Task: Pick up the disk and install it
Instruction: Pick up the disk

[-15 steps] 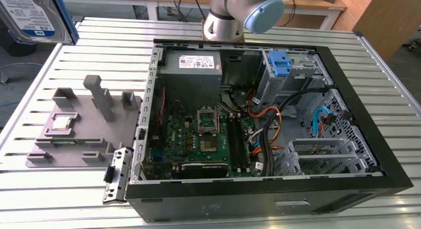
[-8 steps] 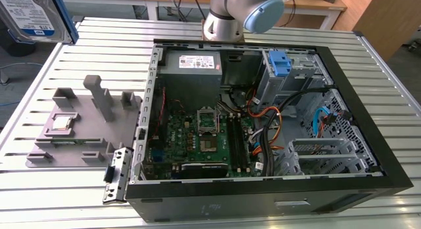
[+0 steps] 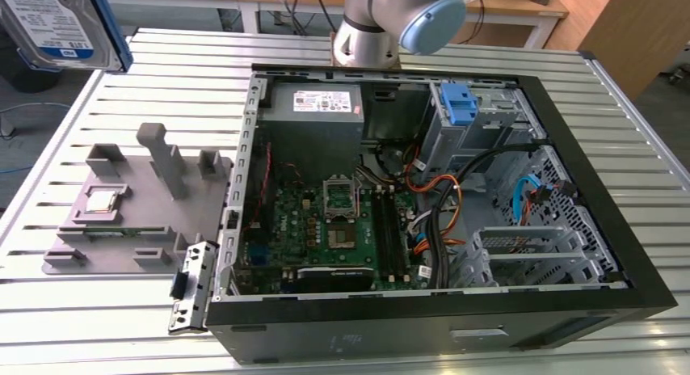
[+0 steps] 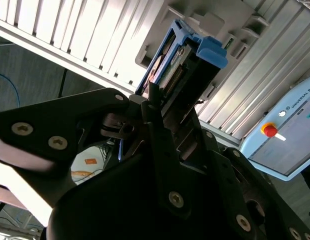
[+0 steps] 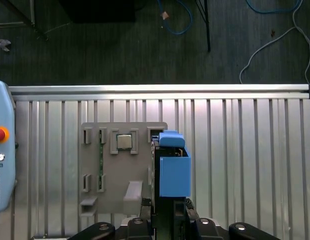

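Note:
The disk [image 3: 48,23], silver with a white and blue label and a blue bracket, hangs high in the air at the exterior view's top left, well above the table. In the first wrist view the disk [image 5: 173,170] stands on edge over the slatted table, beside the grey fixture [image 5: 122,195]. My gripper [image 5: 167,206] is shut on its near end. The second wrist view shows the black fingers [image 4: 154,117] clamped on the disk [image 4: 187,57], whose connector end faces them.
The open computer case [image 3: 603,205] lies on the table's right part, with a drive bay holding a blue bracket [image 3: 460,108] and a grey power supply [image 3: 315,108]. The grey fixture [image 3: 161,161] carries a small processor chip [image 3: 103,200]. A control pendant [image 5: 2,165] lies nearby.

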Tool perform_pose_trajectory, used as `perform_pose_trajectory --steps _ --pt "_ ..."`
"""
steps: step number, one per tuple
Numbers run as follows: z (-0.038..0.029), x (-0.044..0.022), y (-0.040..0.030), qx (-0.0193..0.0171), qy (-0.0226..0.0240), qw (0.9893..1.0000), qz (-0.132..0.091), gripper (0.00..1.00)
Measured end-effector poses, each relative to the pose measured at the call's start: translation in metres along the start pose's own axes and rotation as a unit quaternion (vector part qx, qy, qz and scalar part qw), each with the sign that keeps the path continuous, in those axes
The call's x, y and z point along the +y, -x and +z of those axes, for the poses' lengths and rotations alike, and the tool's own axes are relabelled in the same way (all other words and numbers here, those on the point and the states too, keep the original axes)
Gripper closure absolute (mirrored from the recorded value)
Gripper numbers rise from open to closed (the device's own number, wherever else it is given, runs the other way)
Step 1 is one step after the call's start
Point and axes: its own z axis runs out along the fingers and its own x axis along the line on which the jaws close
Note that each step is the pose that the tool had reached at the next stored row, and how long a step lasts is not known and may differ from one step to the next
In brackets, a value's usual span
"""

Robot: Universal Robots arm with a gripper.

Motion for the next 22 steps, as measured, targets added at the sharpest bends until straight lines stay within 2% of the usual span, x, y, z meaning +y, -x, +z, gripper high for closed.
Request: perform_pose_trajectory --steps 16,19,22 --pt "-0.0007 -0.0295 0.0008 0.0000 0.0000 1.0000 0.000 0.65" --pt "-0.0008 -0.0329 0.0009 0.0000 0.0000 1.0000 0.000 0.65" --pt "-0.0008 -0.0331 0.0009 0.0000 0.0000 1.0000 0.000 0.65"
